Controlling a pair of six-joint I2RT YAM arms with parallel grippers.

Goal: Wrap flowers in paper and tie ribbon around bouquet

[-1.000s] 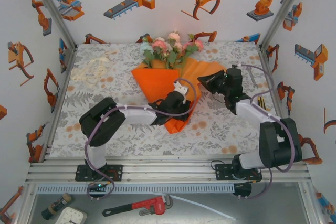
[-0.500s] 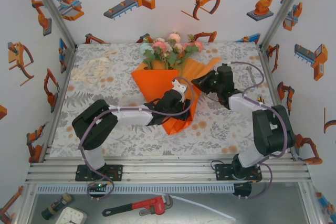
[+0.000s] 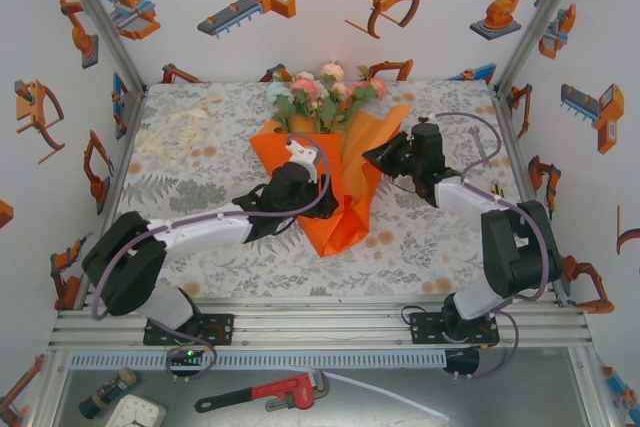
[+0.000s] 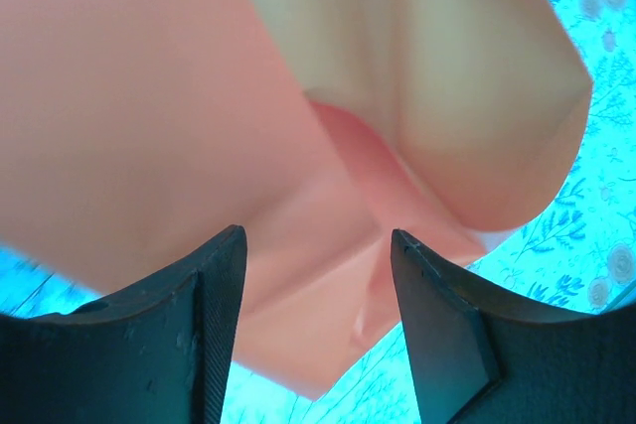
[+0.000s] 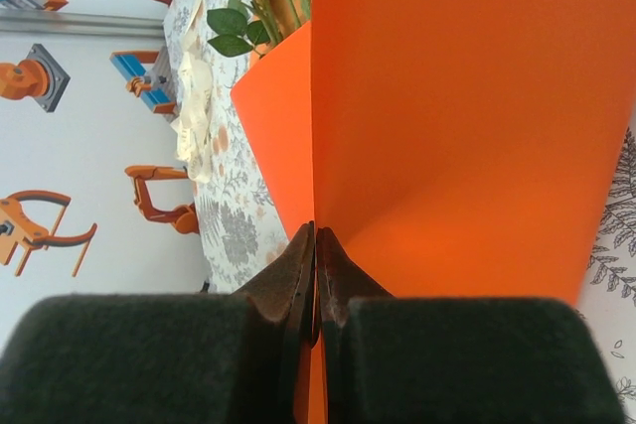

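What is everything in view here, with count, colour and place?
flowers: one bunch, pink, peach and pale blooms, green leaves, far middle of the table, rising out of the paper
paper: one sheet, orange, folded up around the bunch, table middle
ribbon: one, cream, loose on the far left
cloth: one, grey and orange floral print, covering the table
wrench: one, red and black, below the near edge
dial: one, white, left of the wrench
cylinder: one, dark, beside it, too small to identify
wall prints: many, orange and blue, white walls
left arm: black and white, jaws open over the paper
right arm: black and white, jaws shut on the paper's right flap
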